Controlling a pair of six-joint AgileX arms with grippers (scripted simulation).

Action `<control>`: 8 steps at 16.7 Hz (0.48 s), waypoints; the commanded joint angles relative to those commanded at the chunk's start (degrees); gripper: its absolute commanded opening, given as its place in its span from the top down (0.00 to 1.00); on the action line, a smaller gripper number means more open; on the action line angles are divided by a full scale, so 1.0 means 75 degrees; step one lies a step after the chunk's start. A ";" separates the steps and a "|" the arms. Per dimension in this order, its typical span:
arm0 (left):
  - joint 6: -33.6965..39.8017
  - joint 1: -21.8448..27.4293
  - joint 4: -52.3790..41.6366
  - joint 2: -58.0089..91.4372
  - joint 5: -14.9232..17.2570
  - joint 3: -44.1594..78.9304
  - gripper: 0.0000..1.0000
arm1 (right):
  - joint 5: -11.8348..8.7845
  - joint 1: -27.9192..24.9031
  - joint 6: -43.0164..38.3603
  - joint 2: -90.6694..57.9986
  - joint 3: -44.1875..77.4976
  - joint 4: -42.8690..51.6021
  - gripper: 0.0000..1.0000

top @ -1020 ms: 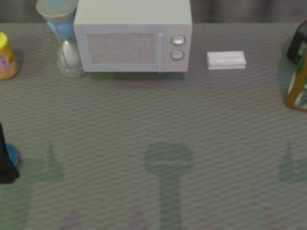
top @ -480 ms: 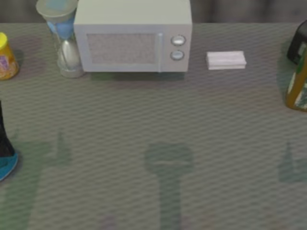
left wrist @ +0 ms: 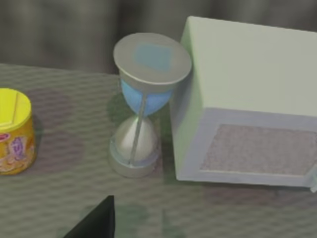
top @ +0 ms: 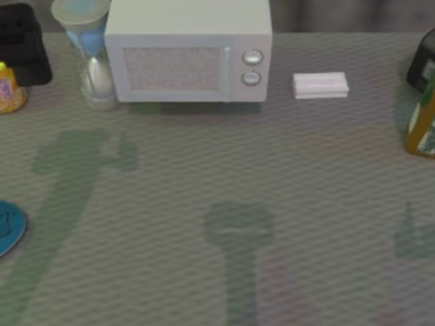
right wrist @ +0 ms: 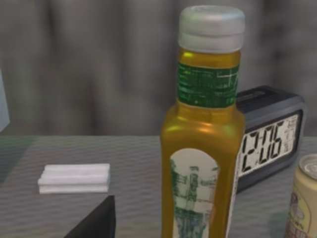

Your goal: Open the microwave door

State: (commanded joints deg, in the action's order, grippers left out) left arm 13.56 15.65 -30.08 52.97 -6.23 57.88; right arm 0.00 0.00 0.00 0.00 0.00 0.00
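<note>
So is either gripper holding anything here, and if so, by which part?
Nothing is shown held. The microwave door is closed and untouched. The left arm is at the table's far left, apart from the microwave. A fingertip of each gripper can be made out.

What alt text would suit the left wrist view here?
The closed microwave fills one side, its door shut. An hourglass with blue sand stands beside it, and a yellow-lidded jar stands farther off.
</note>
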 joint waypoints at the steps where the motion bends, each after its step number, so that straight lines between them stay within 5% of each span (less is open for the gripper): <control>1: 0.0177 0.0204 -0.0412 0.0736 -0.0097 0.0785 0.00 | 0.0000 0.0000 0.0000 0.0000 0.0000 0.0000 0.00; 8: 0.1439 0.1605 -0.3239 0.5933 -0.0819 0.6280 0.00 | 0.0000 0.0000 0.0000 0.0000 0.0000 0.0000 0.00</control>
State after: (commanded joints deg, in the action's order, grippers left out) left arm 24.35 27.68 -54.36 97.47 -12.37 104.97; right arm 0.00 0.00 0.00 0.00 0.00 0.00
